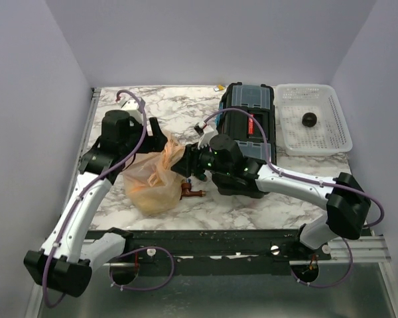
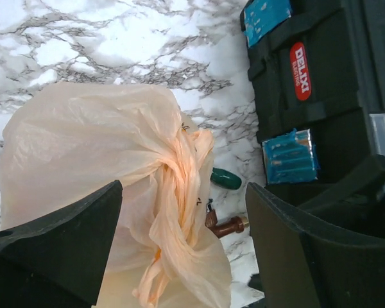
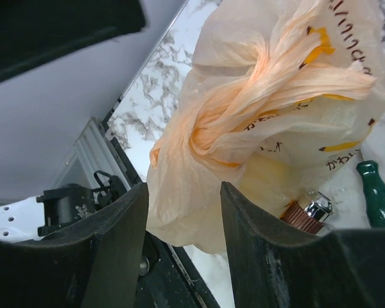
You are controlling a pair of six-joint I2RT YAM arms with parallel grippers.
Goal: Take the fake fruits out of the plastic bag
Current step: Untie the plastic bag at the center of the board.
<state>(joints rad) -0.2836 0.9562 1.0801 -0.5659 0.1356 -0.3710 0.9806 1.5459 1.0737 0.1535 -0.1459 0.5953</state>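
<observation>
Plastic bag (image 1: 152, 179) is lying knotted on marble table (image 1: 186, 106), left of centre, nr near edge. Fruits inside aren't distinguishable. L gripper (image 2: 184, 189) is hanging wide open over bag. R gripper (image 3: 183, 187) is unclenched, fingers spread at bag's knotted end. Dark ball (image 1: 309, 119), poss. a fruit, is sitting in white basket (image 1: 331, 142) at far-right corner.

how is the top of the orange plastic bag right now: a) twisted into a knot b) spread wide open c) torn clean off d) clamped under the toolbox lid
a, the plastic bag has its neck twisted into a tight knot in both wrist views.
</observation>
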